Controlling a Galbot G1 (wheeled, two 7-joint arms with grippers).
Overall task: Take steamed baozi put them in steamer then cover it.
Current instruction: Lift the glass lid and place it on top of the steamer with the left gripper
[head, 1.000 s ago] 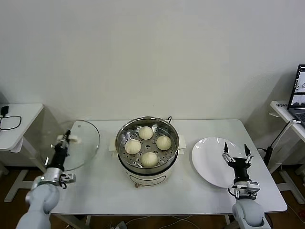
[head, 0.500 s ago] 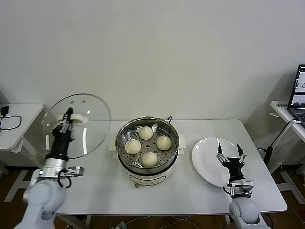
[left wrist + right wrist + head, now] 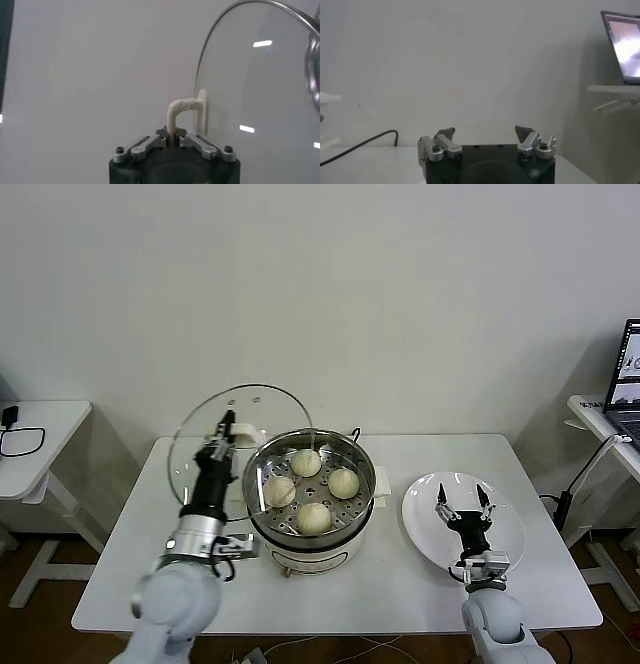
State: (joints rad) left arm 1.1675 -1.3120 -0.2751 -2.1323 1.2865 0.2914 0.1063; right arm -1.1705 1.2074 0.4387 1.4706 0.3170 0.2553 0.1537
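Observation:
Several cream-white steamed baozi (image 3: pixel 314 517) lie in the shiny steel steamer (image 3: pixel 258 469) on its cream pot base at the table's middle. My left gripper (image 3: pixel 226 427) is shut on the cream handle (image 3: pixel 176 111) of the round glass lid (image 3: pixel 205 446). The lid hangs tilted on edge in the air just left of the steamer, its right rim overlapping the steamer's left side. In the left wrist view the lid (image 3: pixel 260 90) rises past the shut fingertips (image 3: pixel 171 133). My right gripper (image 3: pixel 461 501) stands open and empty above the white plate (image 3: pixel 505 529), fingers up; the right wrist view shows it (image 3: pixel 484 133) with nothing between.
A laptop (image 3: pixel 626 374) sits on a side table at the far right, and another small table (image 3: pixel 40 424) with a black cable stands at the left. A black power cord (image 3: pixel 354 433) runs behind the steamer. Bare white tabletop (image 3: pixel 130 524) lies left of the steamer.
My left arm has carried the glass lid up and rightward from the table's left edge to the steamer's left side. The right gripper has drifted left over the plate, still open.

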